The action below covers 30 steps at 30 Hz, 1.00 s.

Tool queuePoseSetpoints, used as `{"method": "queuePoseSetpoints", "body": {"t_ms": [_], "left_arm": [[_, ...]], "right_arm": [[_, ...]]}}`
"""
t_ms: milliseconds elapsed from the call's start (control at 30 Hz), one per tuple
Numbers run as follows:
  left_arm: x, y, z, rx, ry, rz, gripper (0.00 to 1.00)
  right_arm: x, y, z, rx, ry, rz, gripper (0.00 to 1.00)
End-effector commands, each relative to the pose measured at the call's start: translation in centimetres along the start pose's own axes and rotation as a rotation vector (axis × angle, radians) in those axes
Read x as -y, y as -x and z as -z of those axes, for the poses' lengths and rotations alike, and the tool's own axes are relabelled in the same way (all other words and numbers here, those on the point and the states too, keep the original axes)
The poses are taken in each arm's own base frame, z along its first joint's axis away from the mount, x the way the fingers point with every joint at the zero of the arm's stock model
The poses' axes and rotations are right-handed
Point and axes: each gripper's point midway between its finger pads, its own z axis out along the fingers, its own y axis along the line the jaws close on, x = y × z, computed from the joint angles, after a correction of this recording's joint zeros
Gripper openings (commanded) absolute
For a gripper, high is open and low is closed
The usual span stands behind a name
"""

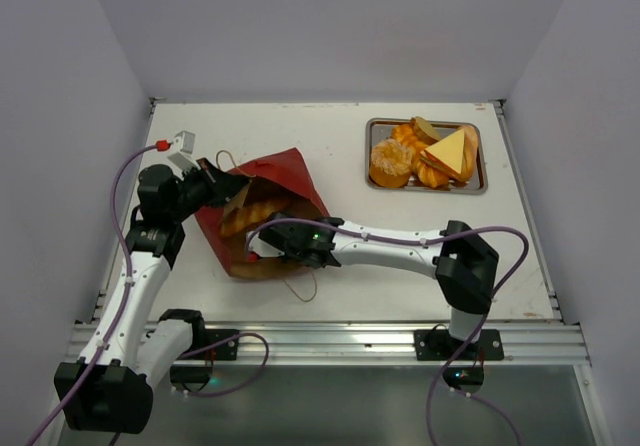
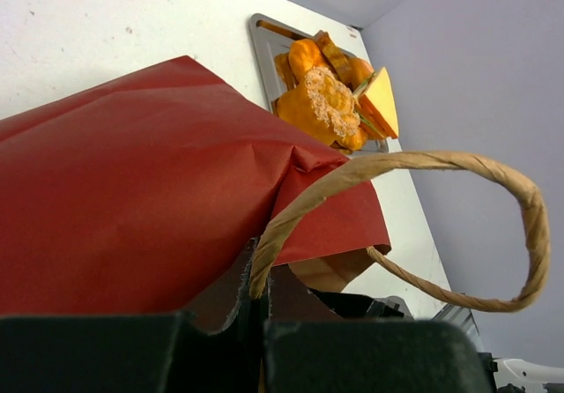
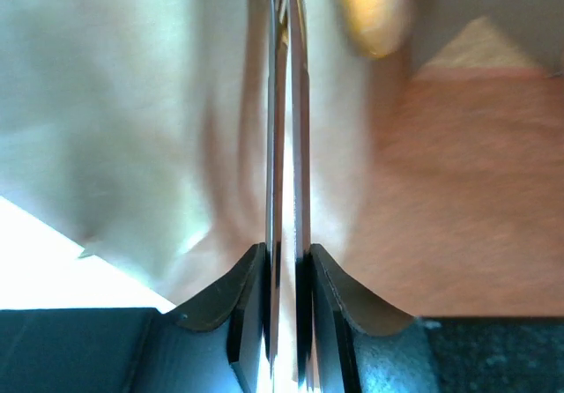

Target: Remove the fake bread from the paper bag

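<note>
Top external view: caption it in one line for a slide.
The left gripper and right gripper pinch the paper bag; bread shows inside, more lies on the tray.

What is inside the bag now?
A golden bread lies on the brown lining, seen through the bag's open mouth. The red top wall covers the deeper part, so I cannot tell if more bread is there.

Top view: the bread (image 1: 256, 212) lies partly hidden inside the paper bag (image 1: 285, 171), whose mouth also conceals the fingertips of the right gripper (image 1: 272, 246). Right wrist view: blurred throughout; a pale orange shape (image 3: 374, 10) is cut by the top edge, identity indeterminate.
</note>
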Motion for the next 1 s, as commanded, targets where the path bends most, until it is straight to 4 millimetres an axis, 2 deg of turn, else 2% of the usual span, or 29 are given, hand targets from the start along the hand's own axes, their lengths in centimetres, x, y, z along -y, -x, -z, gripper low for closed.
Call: {"method": "queuePoseSetpoints", "body": {"t_ms": [0, 167, 400, 667, 733, 967], "left_arm": [[-0.5, -0.1, -0.4, 0.007, 0.008, -0.017, 0.00], [-0.5, -0.2, -0.4, 0.007, 0.008, -0.013, 0.00], [-0.5, -0.2, -0.3, 0.006, 0.009, -0.019, 0.00], [-0.3, -0.1, -0.3, 0.008, 0.003, -0.020, 0.00], [-0.3, 0.0, -0.3, 0.008, 0.002, -0.020, 0.00], [0.0, 0.2, -0.2, 0.010, -0.002, -0.024, 0.00]], "right_arm": [[-0.3, -0.7, 1.6, 0.018, 0.015, 0.000, 0.04], [-0.1, -0.9, 2.1, 0.034, 0.001, -0.013, 0.08], [1.7, 0.3, 3.9, 0.091, -0.034, -0.046, 0.16], [1.8, 1.7, 5.5, 0.125, -0.048, -0.019, 0.25], [2.1, 1.8, 5.3, 0.112, -0.064, -0.016, 0.30], [3.1, 2.3, 4.1, 0.078, -0.131, 0.003, 0.39]]}}
